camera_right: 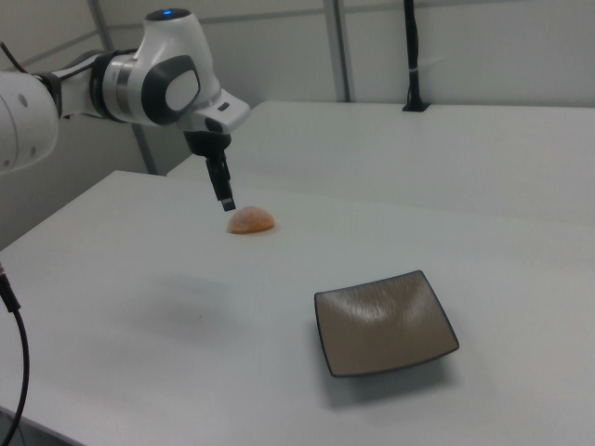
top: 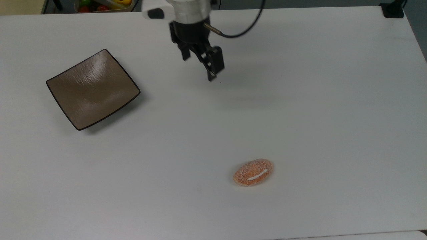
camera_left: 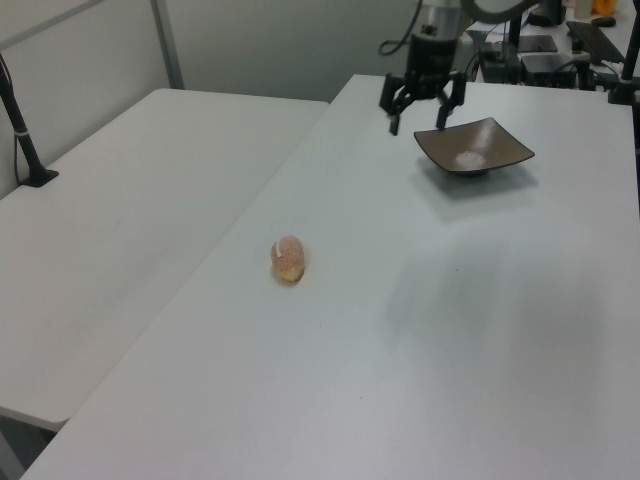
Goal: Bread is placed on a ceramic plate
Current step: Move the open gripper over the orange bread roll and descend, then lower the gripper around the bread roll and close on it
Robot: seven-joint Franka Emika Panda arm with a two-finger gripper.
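Observation:
The bread [top: 253, 172], a small orange sugar-speckled bun with a white stripe, lies alone on the white table toward the top view's lower right. It also shows in the left view [camera_left: 288, 258] and the right view [camera_right: 251, 220]. The ceramic plate [top: 92, 88], square and glossy brown with a dark rim, sits bare at the top view's left [camera_left: 474, 148] [camera_right: 386, 321]. My gripper [top: 197, 69] hangs above the table between plate and bread, open and holding nothing. It stands well apart from both [camera_left: 417, 125] [camera_right: 226, 200].
A bin of colourful fruit [top: 100, 5] stands beyond the table's far edge at the top view's upper left. A black mount [top: 393, 10] sits on the far right corner. A second white table [camera_left: 120, 230] adjoins on the left view's left.

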